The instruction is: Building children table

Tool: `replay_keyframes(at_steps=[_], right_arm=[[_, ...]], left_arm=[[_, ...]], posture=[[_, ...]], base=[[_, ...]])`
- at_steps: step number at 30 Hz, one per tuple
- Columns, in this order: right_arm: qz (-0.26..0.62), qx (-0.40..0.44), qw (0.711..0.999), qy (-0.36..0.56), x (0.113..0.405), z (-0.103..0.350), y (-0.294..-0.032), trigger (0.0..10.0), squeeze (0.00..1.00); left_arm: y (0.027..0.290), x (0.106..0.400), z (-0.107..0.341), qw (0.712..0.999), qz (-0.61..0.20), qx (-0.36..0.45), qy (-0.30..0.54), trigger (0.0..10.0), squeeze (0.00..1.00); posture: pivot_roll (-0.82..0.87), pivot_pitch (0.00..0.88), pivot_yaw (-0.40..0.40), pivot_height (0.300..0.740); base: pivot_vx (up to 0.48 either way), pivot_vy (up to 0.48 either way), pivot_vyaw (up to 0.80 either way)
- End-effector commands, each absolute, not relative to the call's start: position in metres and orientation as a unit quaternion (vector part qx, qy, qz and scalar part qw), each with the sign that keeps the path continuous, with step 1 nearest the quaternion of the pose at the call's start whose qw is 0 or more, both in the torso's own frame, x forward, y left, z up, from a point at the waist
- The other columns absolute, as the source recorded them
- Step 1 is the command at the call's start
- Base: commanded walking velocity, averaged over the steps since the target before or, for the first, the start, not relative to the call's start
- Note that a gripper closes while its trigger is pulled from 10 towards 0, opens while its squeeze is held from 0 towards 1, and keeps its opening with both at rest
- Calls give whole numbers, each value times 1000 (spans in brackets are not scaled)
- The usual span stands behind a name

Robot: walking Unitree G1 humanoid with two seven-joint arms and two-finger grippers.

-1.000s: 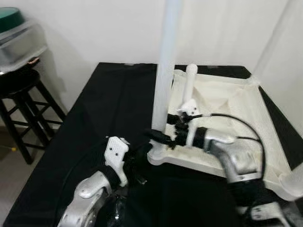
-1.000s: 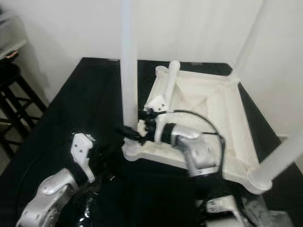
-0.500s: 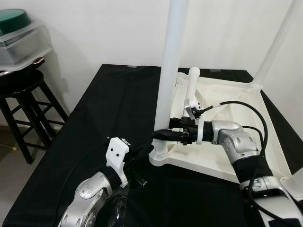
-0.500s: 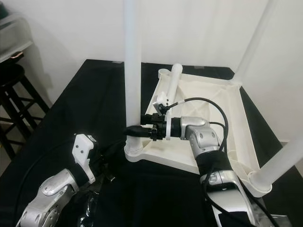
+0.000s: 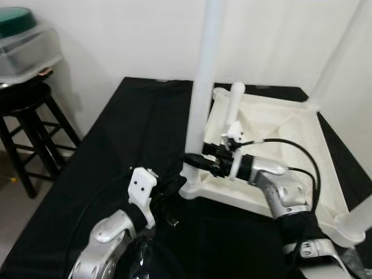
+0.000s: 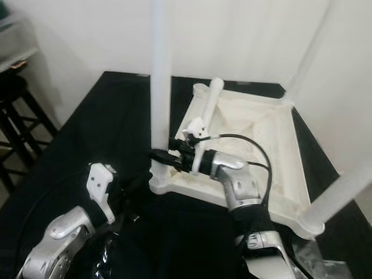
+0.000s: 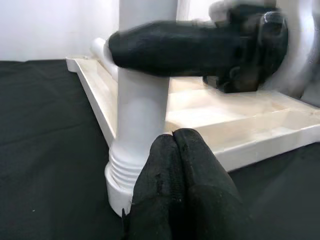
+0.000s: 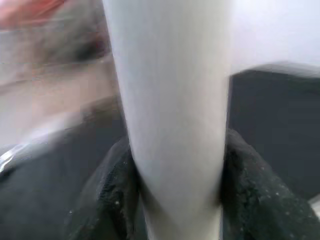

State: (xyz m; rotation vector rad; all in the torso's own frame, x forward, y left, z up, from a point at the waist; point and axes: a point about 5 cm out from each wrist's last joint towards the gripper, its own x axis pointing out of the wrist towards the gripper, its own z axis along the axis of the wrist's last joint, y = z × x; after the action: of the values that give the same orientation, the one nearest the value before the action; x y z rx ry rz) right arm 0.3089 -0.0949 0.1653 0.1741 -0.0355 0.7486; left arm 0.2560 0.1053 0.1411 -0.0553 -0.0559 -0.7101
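A white children's table top (image 5: 290, 125) lies upside down on a black cloth. Its near-left leg (image 5: 204, 75) stands upright in the corner socket (image 5: 192, 189). My right gripper (image 5: 195, 161) is shut on that leg just above the socket; in the right wrist view the leg (image 8: 172, 115) sits between its fingers. My left gripper (image 7: 175, 150) is shut and empty, held above the cloth just in front of the socket (image 7: 122, 175). A loose white leg (image 5: 233, 107) lies inside the top. Two more legs (image 5: 337, 55) stand at the far-right and near-right corners.
A black stool (image 5: 26, 125) holding a clear plastic bin (image 5: 23, 49) stands at the left by the white wall. The black cloth (image 5: 133, 125) covers the work surface around the table top. Crinkled clear plastic (image 6: 317, 261) lies at the near right.
The camera shifted slightly. My right gripper stays on the near-left leg, and its forearm has swung a little closer. The left arm has barely moved.
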Motion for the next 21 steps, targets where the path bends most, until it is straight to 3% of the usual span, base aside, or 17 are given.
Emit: replay_keyframes(at_steps=[1,3,6,11,12,14,15,16,18,21], right_arm=[[342,71,936,37,285,144,-70,0,0],[358,42,933,16,272,147,-57,0,0],[346,67,934,50,288,136,-67,0,0],[350,66,933,48,288,137,-65,0,0],[350,65,933,48,287,138,-65,3961,0],[350,65,933,48,287,138,-65,3961,0],[361,83,928,46,287,144,-66,10000,416],[393,90,914,38,288,153,-70,10000,1000],[393,90,914,38,288,153,-70,10000,1000],[448,71,891,13,289,171,-79,10000,1000]], left_arm=[[106,256,140,935,-352,-28,-22,10000,0],[106,257,140,935,-353,-27,-22,10000,0],[106,258,138,936,-352,-26,-19,10000,0],[106,258,136,937,-348,-20,-19,10000,0],[106,259,136,938,-345,-20,-20,10000,0],[106,259,136,938,-345,-20,-20,10000,0],[106,259,136,938,-345,-21,-20,10000,0],[106,259,136,938,-346,-24,-19,10000,0],[106,259,136,938,-346,-24,-19,10000,0],[105,260,135,937,-349,-26,-17,10000,0]], posture=[[-87,107,-28,740],[-87,107,-28,740],[-70,81,-30,740],[-73,70,-27,740],[-74,70,-31,740],[-74,70,-31,740],[-74,60,-30,740],[-72,54,-27,740],[-72,54,-27,740],[-67,45,-26,740]], base=[[0,0,0],[0,0,0],[0,0,0],[0,0,0],[0,0,0],[0,0,0],[0,0,0],[0,0,0],[0,0,0],[0,0,0]])
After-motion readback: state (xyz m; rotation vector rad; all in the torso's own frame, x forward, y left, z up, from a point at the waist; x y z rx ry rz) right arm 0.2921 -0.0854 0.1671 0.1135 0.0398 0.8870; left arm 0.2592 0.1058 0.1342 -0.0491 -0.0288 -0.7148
